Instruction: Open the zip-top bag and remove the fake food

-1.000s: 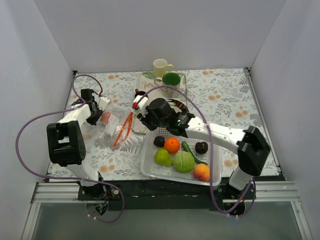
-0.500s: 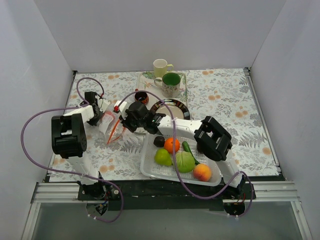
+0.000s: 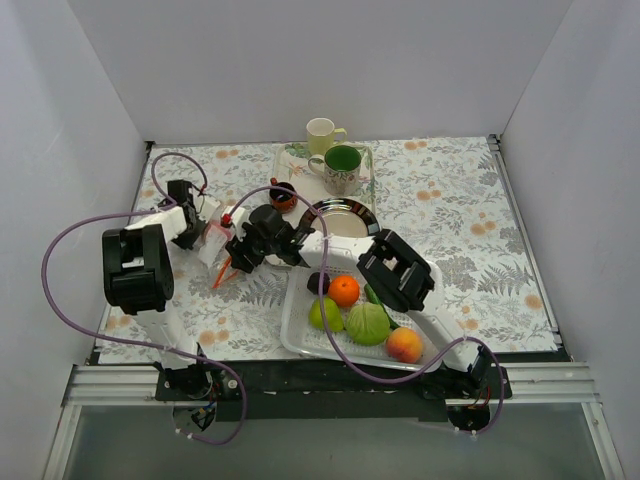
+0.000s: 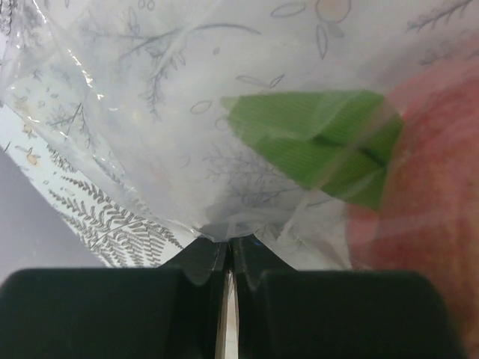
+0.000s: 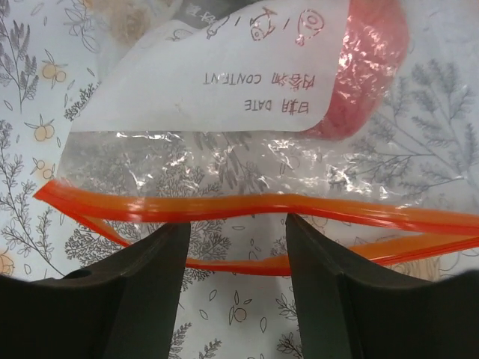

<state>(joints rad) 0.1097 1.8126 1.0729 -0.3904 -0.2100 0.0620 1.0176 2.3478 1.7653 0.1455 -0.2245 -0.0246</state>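
The zip-top bag [image 3: 214, 243] lies at the left of the table, its orange-red zip strip [image 5: 239, 205] parted into two lines. My left gripper [image 4: 227, 244] is shut on the bag's clear plastic at its far end [image 3: 200, 222]. A pinkish apple [image 4: 430, 217] with a green leaf sits inside the bag. My right gripper [image 5: 236, 233] stands open at the bag's mouth [image 3: 236, 258], one finger on each side, nothing between them. Other fake food lies in the white basket [image 3: 296, 330]: orange [image 3: 344, 290], pear [image 3: 324, 314], cabbage [image 3: 368, 324], peach [image 3: 404, 345].
A cream mug [image 3: 321, 131] and a green mug [image 3: 343, 166] stand on a clear tray [image 3: 292, 160] at the back. A dark plate [image 3: 345, 213] and a small red bowl [image 3: 283, 194] lie behind the right arm. White walls enclose the table.
My right arm swung left from beside the basket to the bag's mouth, and its jaws, less open a second ago, now stand open. The left gripper keeps its hold.
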